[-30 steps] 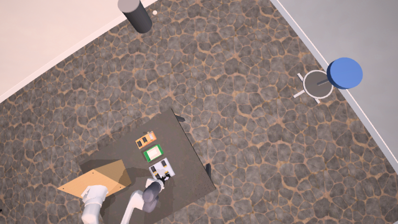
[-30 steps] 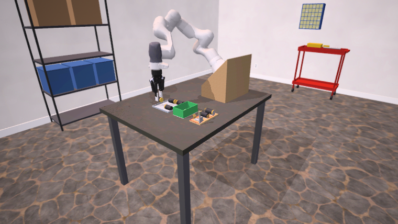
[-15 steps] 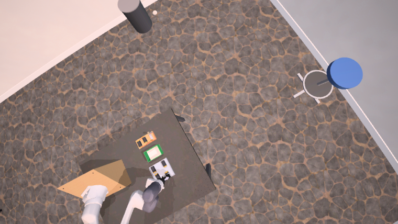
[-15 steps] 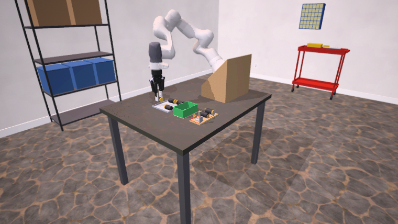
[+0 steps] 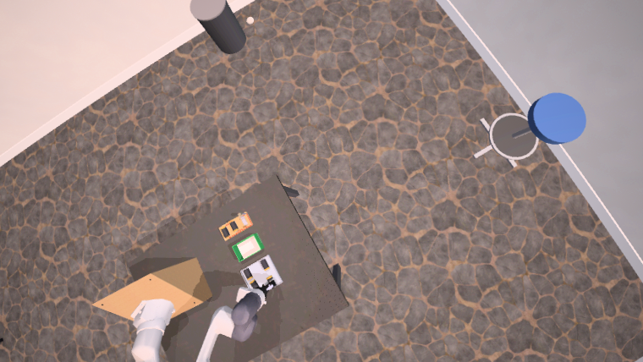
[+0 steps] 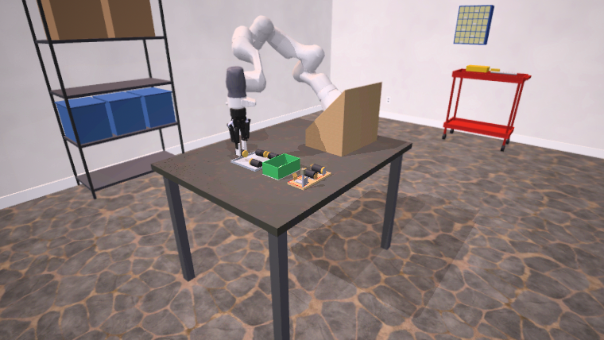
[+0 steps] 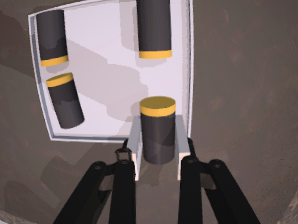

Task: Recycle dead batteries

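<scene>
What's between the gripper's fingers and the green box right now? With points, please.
The white tray (image 5: 276,282) (image 6: 245,165) (image 7: 107,100) with loose batteries (image 5: 265,264) (image 6: 255,163) (image 7: 155,30) lies between; the exterior view shows it.

Green box (image 5: 236,253) (image 6: 276,168) upright between trays.

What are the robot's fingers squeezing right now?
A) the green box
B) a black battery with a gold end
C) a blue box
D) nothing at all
B: the wrist view shows a black, round battery with a gold end between the two fingers, one on each side of it.
</scene>
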Robot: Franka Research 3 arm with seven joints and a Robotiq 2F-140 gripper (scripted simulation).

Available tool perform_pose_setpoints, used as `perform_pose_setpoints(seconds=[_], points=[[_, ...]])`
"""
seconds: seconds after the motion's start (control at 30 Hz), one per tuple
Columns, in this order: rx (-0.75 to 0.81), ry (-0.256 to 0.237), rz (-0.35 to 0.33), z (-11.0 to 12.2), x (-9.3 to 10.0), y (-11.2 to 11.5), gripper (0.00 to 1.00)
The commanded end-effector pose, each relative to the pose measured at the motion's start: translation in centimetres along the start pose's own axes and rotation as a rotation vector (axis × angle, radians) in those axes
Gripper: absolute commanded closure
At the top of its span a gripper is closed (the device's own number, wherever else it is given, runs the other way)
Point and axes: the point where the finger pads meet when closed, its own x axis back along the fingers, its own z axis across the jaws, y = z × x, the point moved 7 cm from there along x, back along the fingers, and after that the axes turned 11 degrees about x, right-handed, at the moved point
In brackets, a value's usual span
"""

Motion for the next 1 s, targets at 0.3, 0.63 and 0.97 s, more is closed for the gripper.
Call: perform_pose_setpoints(seconds=[0.3,0.63,0.97], points=[[-0.006,0.004,0.000,0.1,-3.2,0.1,0.84],[-0.006,0.004,0.000,0.1,-3.2,0.1,0.71],[-0.006,0.004,0.000,0.1,-3.2,0.1,0.71]])
